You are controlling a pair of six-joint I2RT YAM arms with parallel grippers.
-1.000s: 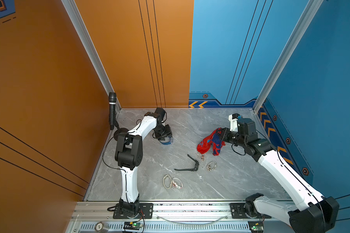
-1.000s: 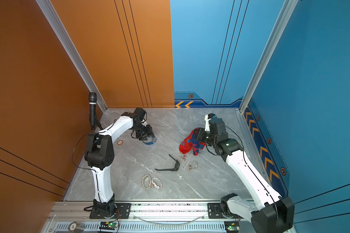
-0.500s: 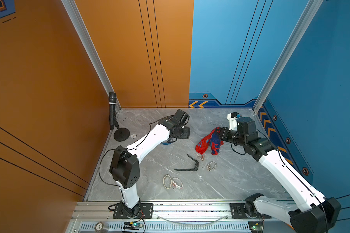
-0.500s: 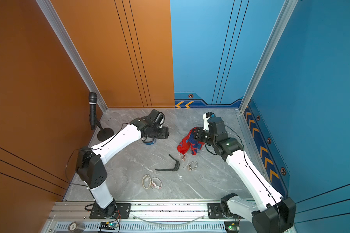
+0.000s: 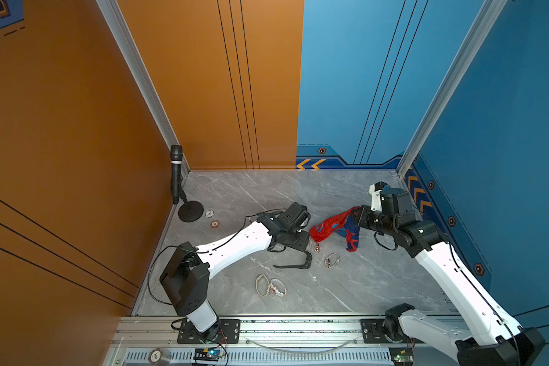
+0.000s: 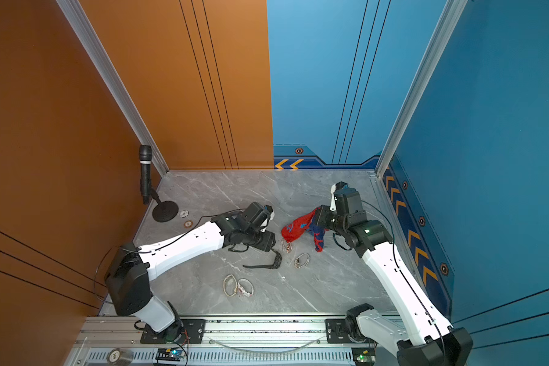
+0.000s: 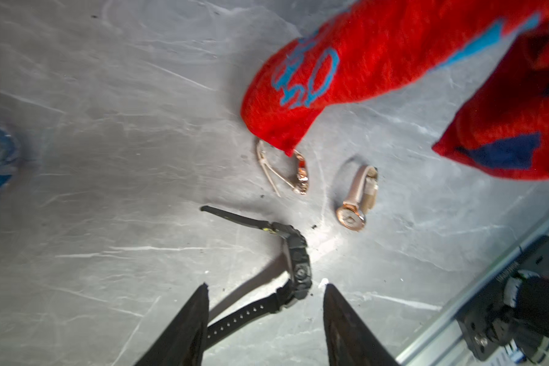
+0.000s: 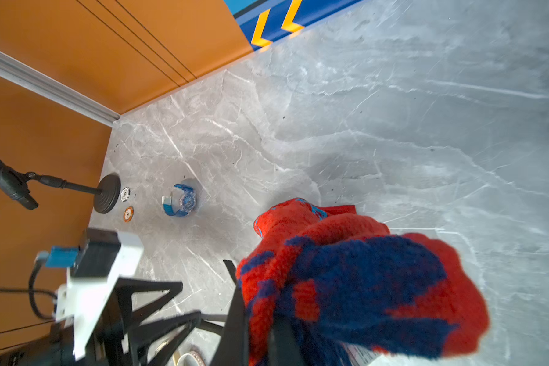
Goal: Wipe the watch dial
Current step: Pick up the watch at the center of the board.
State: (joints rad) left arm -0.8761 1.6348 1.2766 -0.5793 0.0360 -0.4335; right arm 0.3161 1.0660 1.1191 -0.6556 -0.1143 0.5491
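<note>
Far left, we have the microphone stand (image 5: pixel 189 211) in the corner of the counter (image 5: pixel 362 285), with two small chips (image 5: pixel 209 214) just beside its base; the blue watch (image 8: pixel 183 201) lies near those, and we see it clearly only in the right wrist view. Next along, the left fingers (image 7: pixel 191 323) are part open and well above the counter, pinching nothing; the black watch (image 7: pixel 298 272) sits right ahead of them, its case standing on edge, its holed strap running back toward one finger, the other strap stretched out flat. Toward the front edge we spot a pale-strapped watch (image 5: pixel 271 286), well apart from the rest. Moving right, a rose-gold watch (image 7: pixel 300 172) lies partly under the red tip of the cloth (image 5: pixel 327 226); whether they touch we cannot tell; a second rose-gold watch (image 7: pixel 351 217) lies on its side just beside it. And on the right, the right fingers (image 8: pixel 235 317) are pressed together on the red-and-navy cloth, holding it bunched, both ends drooping toward the counter.
</note>
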